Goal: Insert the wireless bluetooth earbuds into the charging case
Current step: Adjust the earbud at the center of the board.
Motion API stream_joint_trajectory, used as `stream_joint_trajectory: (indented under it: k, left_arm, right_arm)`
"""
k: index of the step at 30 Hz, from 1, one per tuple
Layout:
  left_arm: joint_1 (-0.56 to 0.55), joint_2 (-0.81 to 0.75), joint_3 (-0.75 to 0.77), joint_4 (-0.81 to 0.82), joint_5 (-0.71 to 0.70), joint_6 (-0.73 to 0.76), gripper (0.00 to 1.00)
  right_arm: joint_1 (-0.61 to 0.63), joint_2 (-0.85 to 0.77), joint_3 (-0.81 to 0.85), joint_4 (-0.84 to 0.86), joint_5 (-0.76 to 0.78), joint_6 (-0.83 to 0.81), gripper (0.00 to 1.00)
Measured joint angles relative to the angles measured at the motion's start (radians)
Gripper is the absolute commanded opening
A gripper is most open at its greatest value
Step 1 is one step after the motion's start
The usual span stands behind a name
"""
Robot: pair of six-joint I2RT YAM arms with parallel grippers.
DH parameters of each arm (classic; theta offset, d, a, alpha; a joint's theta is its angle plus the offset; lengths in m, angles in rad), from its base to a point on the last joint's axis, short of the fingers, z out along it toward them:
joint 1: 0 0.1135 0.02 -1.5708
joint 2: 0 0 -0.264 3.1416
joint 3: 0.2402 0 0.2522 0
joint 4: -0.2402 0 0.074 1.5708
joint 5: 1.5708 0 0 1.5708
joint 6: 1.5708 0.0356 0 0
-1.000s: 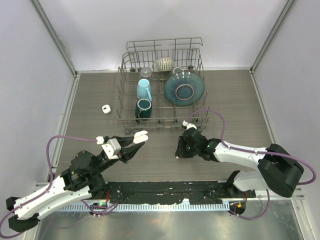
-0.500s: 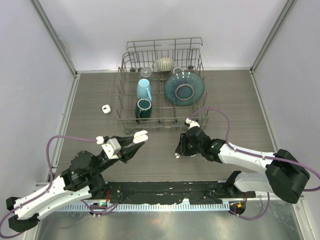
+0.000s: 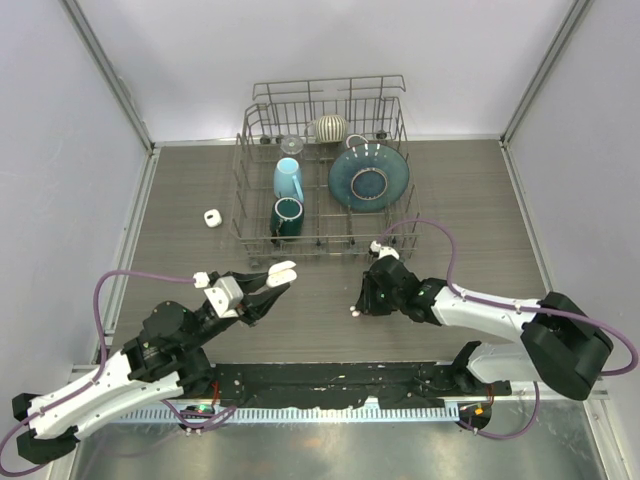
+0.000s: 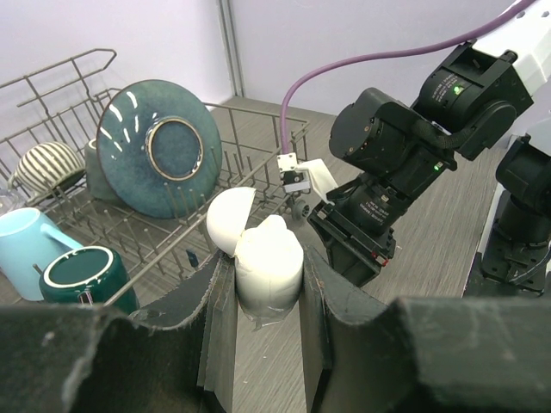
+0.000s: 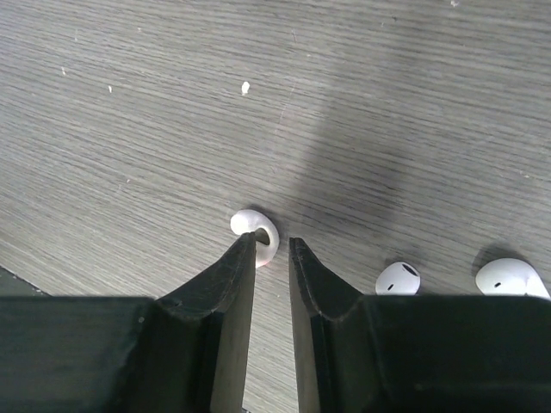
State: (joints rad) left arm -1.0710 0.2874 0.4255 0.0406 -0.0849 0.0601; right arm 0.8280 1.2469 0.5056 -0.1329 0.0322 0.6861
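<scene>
My left gripper (image 4: 268, 277) is shut on the white charging case (image 4: 269, 256), whose lid (image 4: 229, 222) stands open; the top view shows the case (image 3: 282, 272) held above the table, left of centre. On the table lies a small white hooked earbud (image 5: 256, 227), right at the tip of the left finger of my right gripper (image 5: 273, 245). That gripper is open by a narrow gap, low over the table, and grips nothing. Two more earbuds (image 5: 398, 278) (image 5: 510, 277) lie to its right. In the top view one earbud (image 3: 354, 312) shows by my right gripper (image 3: 361, 304).
A wire dish rack (image 3: 245, 150) at the back holds a blue plate (image 3: 368, 176), a light blue mug (image 3: 288, 178), a dark green mug (image 3: 286, 215) and a striped bowl (image 3: 329, 127). A small white object (image 3: 212, 218) lies left of the rack.
My right gripper has shifted slightly over the table near the earbud, its jaws a little narrower than half a second ago. The left arm and the case have not moved.
</scene>
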Motion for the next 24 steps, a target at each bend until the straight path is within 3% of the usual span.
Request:
stream_joint_trajectory:
  k: [24]
  left_arm:
    - [0.0, 0.01, 0.0, 0.003, 0.0, 0.0, 0.0]
  right_arm:
    - [-0.002, 0.064, -0.008, 0.066, -0.086, 0.0, 0.24]
